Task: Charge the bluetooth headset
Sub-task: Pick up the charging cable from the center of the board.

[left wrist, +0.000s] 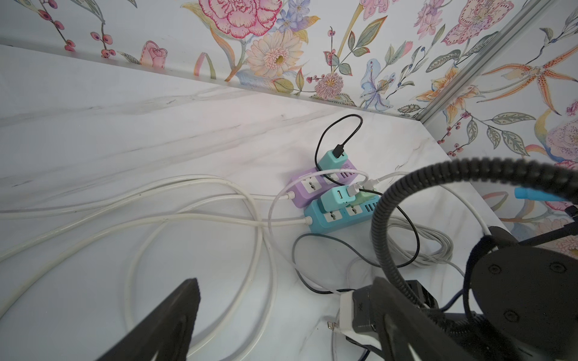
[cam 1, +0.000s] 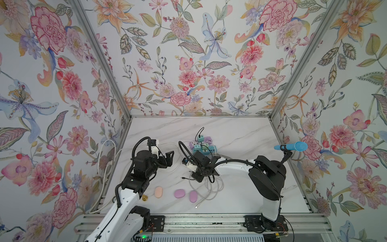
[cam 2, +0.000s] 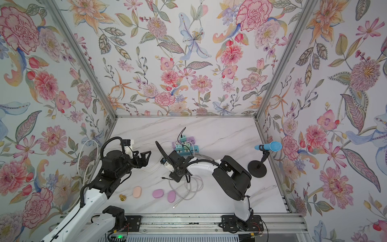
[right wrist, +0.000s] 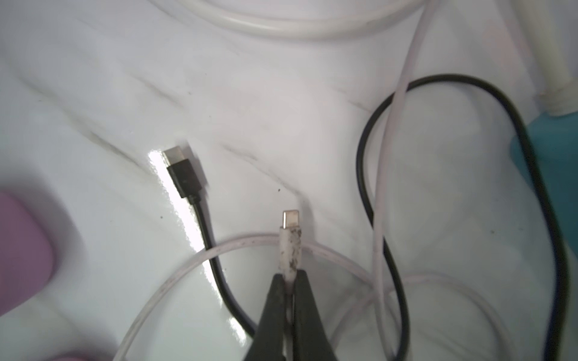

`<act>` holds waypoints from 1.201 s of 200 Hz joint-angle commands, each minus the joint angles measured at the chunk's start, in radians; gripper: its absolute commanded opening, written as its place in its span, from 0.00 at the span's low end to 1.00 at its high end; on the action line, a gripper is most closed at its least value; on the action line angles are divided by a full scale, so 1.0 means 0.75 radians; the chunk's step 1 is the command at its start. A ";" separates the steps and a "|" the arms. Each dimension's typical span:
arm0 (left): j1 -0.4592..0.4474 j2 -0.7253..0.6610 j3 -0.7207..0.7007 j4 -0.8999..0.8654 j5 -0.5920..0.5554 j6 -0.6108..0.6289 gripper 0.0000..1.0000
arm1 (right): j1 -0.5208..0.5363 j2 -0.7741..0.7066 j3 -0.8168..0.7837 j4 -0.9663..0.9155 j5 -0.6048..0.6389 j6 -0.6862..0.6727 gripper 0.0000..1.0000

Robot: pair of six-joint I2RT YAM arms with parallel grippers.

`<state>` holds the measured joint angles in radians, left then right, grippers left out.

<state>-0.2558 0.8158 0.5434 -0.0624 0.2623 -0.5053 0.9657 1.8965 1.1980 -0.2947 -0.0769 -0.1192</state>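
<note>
- Since three oval cases lie in a row near the bench's [cam 1: 240, 134] near edge, a peach case [cam 1: 158, 191] and two purple cases [cam 1: 179, 193], I cannot tell which holds the headset.
- The white plug [right wrist: 291, 247] is pinched at its base by the right fingers [right wrist: 287, 281], closed tight on it; its long axis runs straight out from them, tip seemingly pointing left.
- The cases lie nearer than the plug and slightly left.
- The left fingers [cam 1: 168, 159] are spread wide and empty, farther away than the right.
</note>
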 commanded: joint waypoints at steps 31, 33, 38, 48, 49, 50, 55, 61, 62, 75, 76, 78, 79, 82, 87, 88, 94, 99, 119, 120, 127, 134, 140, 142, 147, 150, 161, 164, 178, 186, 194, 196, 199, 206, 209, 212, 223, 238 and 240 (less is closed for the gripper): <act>0.015 0.068 0.073 0.194 0.164 0.028 0.87 | -0.074 -0.365 0.011 0.029 -0.138 0.226 0.00; 0.015 0.073 0.076 0.203 0.175 0.027 0.87 | -0.077 -0.377 0.010 0.031 -0.139 0.232 0.00; 0.015 0.086 0.086 0.225 0.196 0.019 0.87 | -0.086 -0.407 0.007 0.042 -0.144 0.248 0.00; 0.015 0.116 0.111 0.268 0.233 0.001 0.87 | -0.112 -0.460 -0.005 0.080 -0.191 0.285 0.00; 0.015 0.120 0.113 0.271 0.237 -0.002 0.87 | -0.115 -0.462 -0.007 0.083 -0.198 0.290 0.00; 0.015 0.125 0.116 0.275 0.242 -0.004 0.87 | -0.117 -0.468 -0.008 0.089 -0.204 0.295 0.00; 0.014 0.143 0.131 0.295 0.266 -0.015 0.87 | -0.136 -0.491 -0.018 0.114 -0.233 0.319 0.00; 0.014 0.166 0.147 0.323 0.297 -0.033 0.87 | -0.157 -0.514 -0.031 0.141 -0.255 0.354 0.00; 0.014 0.170 0.151 0.329 0.302 -0.038 0.87 | -0.159 -0.518 -0.033 0.145 -0.257 0.360 0.00; 0.015 0.219 0.178 0.427 0.383 -0.111 0.89 | -0.193 -0.564 -0.058 0.192 -0.262 0.406 0.00; 0.015 0.224 0.180 0.437 0.387 -0.118 0.89 | -0.193 -0.567 -0.059 0.194 -0.259 0.408 0.00; 0.015 0.230 0.181 0.449 0.405 -0.132 0.89 | -0.194 -0.574 -0.062 0.199 -0.250 0.411 0.00; 0.016 0.235 0.182 0.463 0.413 -0.139 0.89 | -0.195 -0.578 -0.063 0.201 -0.245 0.412 0.00; 0.014 0.247 0.186 0.495 0.435 -0.163 0.89 | -0.195 -0.587 -0.066 0.207 -0.233 0.412 0.00; 0.015 0.263 0.189 0.546 0.465 -0.209 0.90 | -0.191 -0.602 -0.071 0.216 -0.215 0.406 0.00; 0.014 0.266 0.189 0.557 0.471 -0.220 0.90 | -0.190 -0.606 -0.072 0.218 -0.210 0.405 0.00; 0.015 0.287 0.192 0.617 0.497 -0.279 0.90 | -0.182 -0.622 -0.073 0.217 -0.179 0.390 0.00; 0.015 0.302 0.194 0.661 0.517 -0.327 0.91 | -0.174 -0.634 -0.072 0.218 -0.136 0.375 0.00; 0.016 0.359 0.210 0.806 0.595 -0.493 0.91 | -0.087 -0.658 -0.059 0.196 0.120 0.257 0.00; 0.016 0.361 0.212 0.810 0.598 -0.498 0.91 | -0.081 -0.658 -0.057 0.195 0.136 0.251 0.00; 0.012 0.377 0.224 0.824 0.621 -0.530 0.91 | -0.045 -0.651 -0.043 0.178 0.246 0.204 0.00; 0.010 0.390 0.237 0.819 0.635 -0.548 0.90 | -0.013 -0.638 -0.029 0.170 0.344 0.161 0.00; 0.008 0.401 0.247 0.800 0.640 -0.556 0.89 | 0.009 -0.625 -0.016 0.166 0.419 0.129 0.00; 0.006 0.406 0.250 0.792 0.640 -0.558 0.89 | 0.019 -0.619 -0.014 0.164 0.441 0.119 0.00; 0.003 0.414 0.254 0.773 0.640 -0.562 0.89 | 0.033 -0.608 -0.006 0.164 0.485 0.102 0.00; 0.001 0.420 0.255 0.765 0.642 -0.566 0.88 | 0.039 -0.600 -0.001 0.164 0.503 0.092 0.00; -0.006 0.436 0.254 0.745 0.664 -0.579 0.87 | 0.050 -0.583 0.014 0.171 0.531 0.080 0.00; -0.008 0.439 0.253 0.738 0.667 -0.581 0.87 | 0.053 -0.579 0.017 0.174 0.533 0.078 0.00; -0.022 0.443 0.249 0.688 0.666 -0.580 0.86 | 0.061 -0.572 0.015 0.207 0.559 0.068 0.00; -0.032 0.441 0.245 0.660 0.661 -0.573 0.84 | 0.066 -0.570 0.010 0.231 0.569 0.056 0.00; -0.042 0.437 0.245 0.630 0.653 -0.565 0.80 | 0.071 -0.568 0.009 0.248 0.577 0.049 0.00; -0.045 0.436 0.244 0.625 0.653 -0.564 0.79 | 0.072 -0.565 0.011 0.250 0.577 0.047 0.00; -0.049 0.436 0.242 0.622 0.653 -0.564 0.78 | 0.071 -0.563 0.012 0.251 0.577 0.045 0.00; -0.061 0.434 0.239 0.619 0.654 -0.564 0.73 | 0.071 -0.556 0.021 0.252 0.579 0.041 0.00; -0.067 0.434 0.237 0.619 0.656 -0.564 0.71 | 0.072 -0.552 0.024 0.252 0.579 0.039 0.00; -0.072 0.435 0.237 0.619 0.657 -0.565 0.69 | 0.072 -0.548 0.029 0.252 0.581 0.038 0.00; -0.091 0.437 0.239 0.619 0.655 -0.571 0.67 | 0.072 -0.535 0.038 0.258 0.575 0.034 0.00; -0.114 0.445 0.239 0.640 0.659 -0.584 0.66 | 0.075 -0.534 0.040 0.279 0.556 0.034 0.00; -0.118 0.448 0.239 0.644 0.659 -0.587 0.66 | 0.075 -0.534 0.039 0.284 0.553 0.034 0.00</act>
<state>-0.3187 1.1446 0.7071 0.4095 0.7307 -0.9218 1.0134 1.4872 1.1923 -0.1329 0.3206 -0.0708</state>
